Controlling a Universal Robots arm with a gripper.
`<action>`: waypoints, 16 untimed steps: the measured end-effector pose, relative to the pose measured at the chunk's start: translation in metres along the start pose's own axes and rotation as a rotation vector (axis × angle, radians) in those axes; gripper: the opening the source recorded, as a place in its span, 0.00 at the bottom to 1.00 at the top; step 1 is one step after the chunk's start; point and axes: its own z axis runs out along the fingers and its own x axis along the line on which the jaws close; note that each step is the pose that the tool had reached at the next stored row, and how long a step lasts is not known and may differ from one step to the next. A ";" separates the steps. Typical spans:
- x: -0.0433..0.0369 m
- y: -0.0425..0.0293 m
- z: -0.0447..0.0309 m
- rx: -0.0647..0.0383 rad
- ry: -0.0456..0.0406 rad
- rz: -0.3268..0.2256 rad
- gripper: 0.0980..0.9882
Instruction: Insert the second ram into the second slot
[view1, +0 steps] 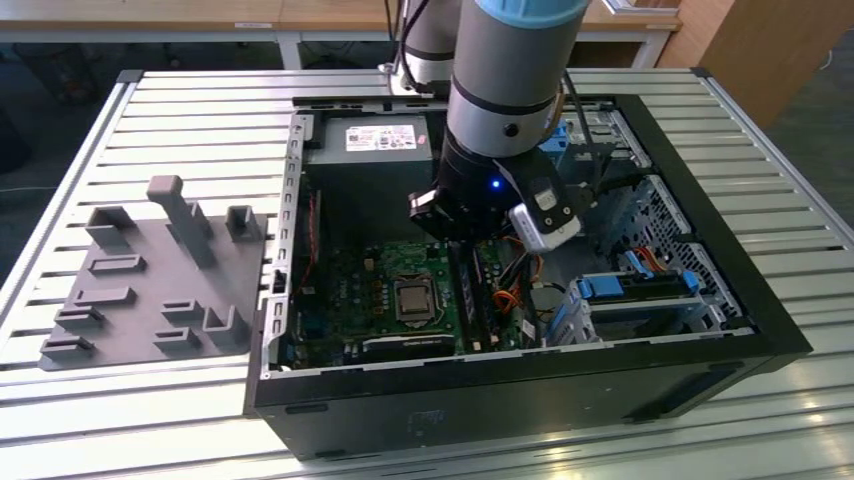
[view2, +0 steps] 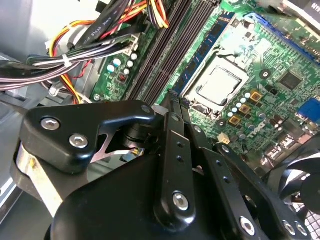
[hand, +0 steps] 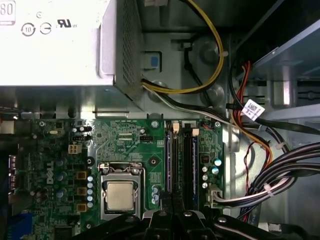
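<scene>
A: Item, the second ram (hand: 170, 165): we log a blue stick upright in the slot (hand: 176, 165) beside the processor socket (hand: 120, 195).

B: Gripper (view2: 172, 100): fingers nearly together over it. We judge it light, stiff, fragile; hold its long edges.

Case (view1: 747, 300) open on top. Hand (view2: 172, 102) low over memory slots (hand: 181, 160). Cable bundle (hand: 270, 175) crowds one side of slots; CPU socket (hand: 121, 194) flanks other. Drive cage (view1: 638, 300) blocks exterior view's right.

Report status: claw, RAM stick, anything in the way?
Claw low over the RAM slots, fingers together. One blue stick seated in the slot nearest the CPU. Cable bundle beside slots.
</scene>
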 end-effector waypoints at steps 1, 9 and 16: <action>-0.0003 -0.0001 0.0009 0.000 0.0000 0.001 0.02; -0.0031 -0.0008 0.0087 0.001 0.0008 0.001 0.02; -0.0042 -0.0023 0.0116 0.002 0.0019 0.000 0.02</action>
